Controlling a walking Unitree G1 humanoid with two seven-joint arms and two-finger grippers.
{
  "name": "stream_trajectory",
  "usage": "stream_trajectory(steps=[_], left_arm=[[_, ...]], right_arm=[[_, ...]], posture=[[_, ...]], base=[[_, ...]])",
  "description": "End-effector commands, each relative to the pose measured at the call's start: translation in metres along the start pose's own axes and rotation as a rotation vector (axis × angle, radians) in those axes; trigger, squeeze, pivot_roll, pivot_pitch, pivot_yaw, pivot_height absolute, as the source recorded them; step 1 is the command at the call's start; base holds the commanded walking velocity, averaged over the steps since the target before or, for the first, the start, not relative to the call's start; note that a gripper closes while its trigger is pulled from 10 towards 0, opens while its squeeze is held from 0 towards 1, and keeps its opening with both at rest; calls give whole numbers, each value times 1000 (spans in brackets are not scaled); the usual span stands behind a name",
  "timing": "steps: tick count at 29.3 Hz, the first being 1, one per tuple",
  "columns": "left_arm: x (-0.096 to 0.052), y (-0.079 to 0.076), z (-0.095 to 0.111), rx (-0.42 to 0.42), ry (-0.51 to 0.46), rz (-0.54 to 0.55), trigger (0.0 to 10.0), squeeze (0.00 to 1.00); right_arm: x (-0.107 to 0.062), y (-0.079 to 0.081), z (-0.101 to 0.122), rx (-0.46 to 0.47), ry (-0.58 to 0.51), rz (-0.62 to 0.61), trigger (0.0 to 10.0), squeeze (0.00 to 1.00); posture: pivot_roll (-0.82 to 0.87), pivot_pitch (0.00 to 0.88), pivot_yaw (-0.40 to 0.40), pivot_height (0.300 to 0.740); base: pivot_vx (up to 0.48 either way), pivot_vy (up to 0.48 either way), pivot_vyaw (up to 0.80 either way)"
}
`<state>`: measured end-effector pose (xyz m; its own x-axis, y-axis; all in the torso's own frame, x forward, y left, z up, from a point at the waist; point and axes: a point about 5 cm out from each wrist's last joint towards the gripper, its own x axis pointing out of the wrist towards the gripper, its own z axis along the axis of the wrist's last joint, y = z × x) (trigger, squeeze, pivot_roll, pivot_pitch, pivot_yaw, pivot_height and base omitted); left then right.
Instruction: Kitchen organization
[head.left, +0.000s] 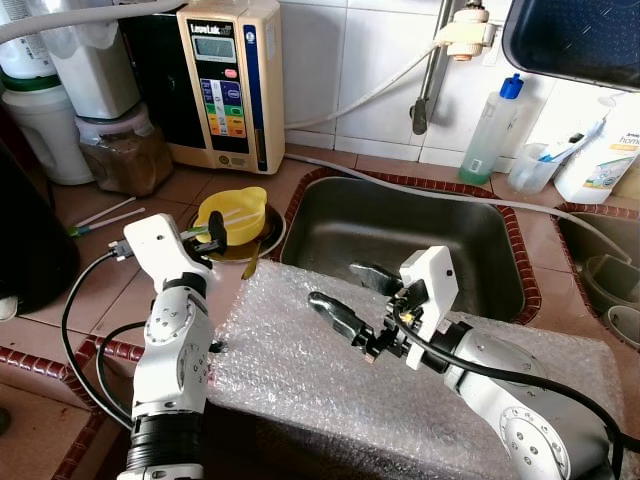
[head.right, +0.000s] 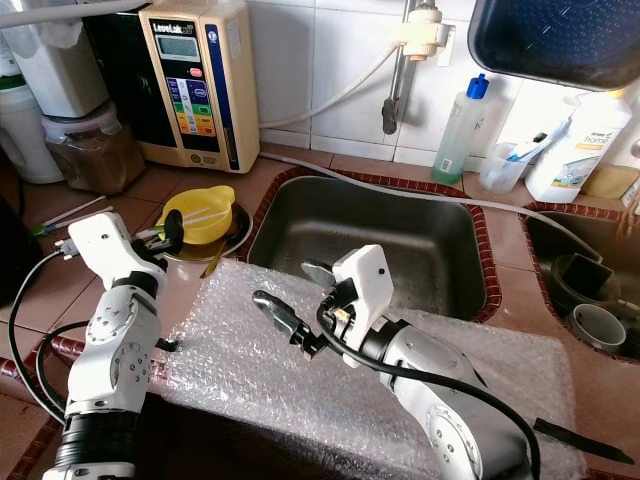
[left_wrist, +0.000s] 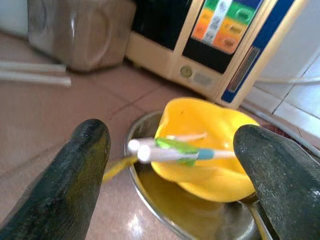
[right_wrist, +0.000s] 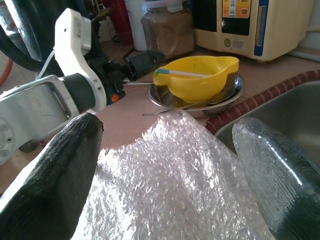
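The left gripper (left_wrist: 170, 165) stood open just before a glossy yellow bowl (head.left: 231, 214) nested in a round steel dish (head.left: 262, 243) at the sink's (head.left: 470, 245) left edge. Thin chopsticks (left_wrist: 172, 150) lay across the bowl, ends toward the gripper. The right gripper (head.left: 350, 292) hung open above crinkled bubble wrap (head.left: 300, 380).

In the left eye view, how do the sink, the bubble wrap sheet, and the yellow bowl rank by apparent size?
1. bubble wrap sheet, though it lies nearest the camera
2. sink
3. yellow bowl

"LeveLuk" on beige water ionizer (head.left: 230, 80); "home" on white bottle (head.left: 601, 150).
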<state>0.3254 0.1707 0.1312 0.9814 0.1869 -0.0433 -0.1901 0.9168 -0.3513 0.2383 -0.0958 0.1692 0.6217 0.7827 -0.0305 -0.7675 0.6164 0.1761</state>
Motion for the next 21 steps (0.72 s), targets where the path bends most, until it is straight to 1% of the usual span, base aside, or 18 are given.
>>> stream_trajectory(steps=[1,2,3,6,7,9,10,11,12,21], left_arm=[[3,-3,0,-19,17,-11,10000,0],[6,-4,-2,-31,31,-17,10000,0],[7,-5,-2,-35,35,-20,10000,0],[9,-6,-1,-41,26,-34,10000,0],[10,-6,0,-48,20,-37,9020,0],[11,-6,0,-50,18,-38,9020,0],[11,-6,1,-53,17,-39,4000,0],[12,-6,1,-55,16,-41,1137,0],[13,-7,2,-59,12,-44,0,0],[13,-7,2,-70,2,-50,0,0]], right_arm=[[-1,2,3,-13,-9,18,10000,0],[-3,7,2,10,-2,53,10000,0],[-3,8,2,14,1,62,10000,0],[-4,8,2,10,0,61,10000,0],[-4,8,2,10,1,62,10000,0],[-4,8,2,10,2,63,10000,0],[-4,8,2,11,2,63,10000,0],[-4,8,2,11,1,63,10000,0],[-4,9,2,12,1,65,10000,0],[-3,9,2,15,0,65,10000,0]], posture=[[-29,0,3,740],[-34,0,5,740],[-34,0,5,740],[-35,0,7,740],[-35,0,9,740],[-35,0,9,740],[-35,0,9,740],[-34,0,9,740],[-34,0,9,740],[-35,0,11,740]], base=[[0,0,0],[0,0,0],[0,0,0],[0,0,0],[0,0,0],[0,0,0],[0,0,0],[0,0,0],[0,0,0],[0,0,0]])
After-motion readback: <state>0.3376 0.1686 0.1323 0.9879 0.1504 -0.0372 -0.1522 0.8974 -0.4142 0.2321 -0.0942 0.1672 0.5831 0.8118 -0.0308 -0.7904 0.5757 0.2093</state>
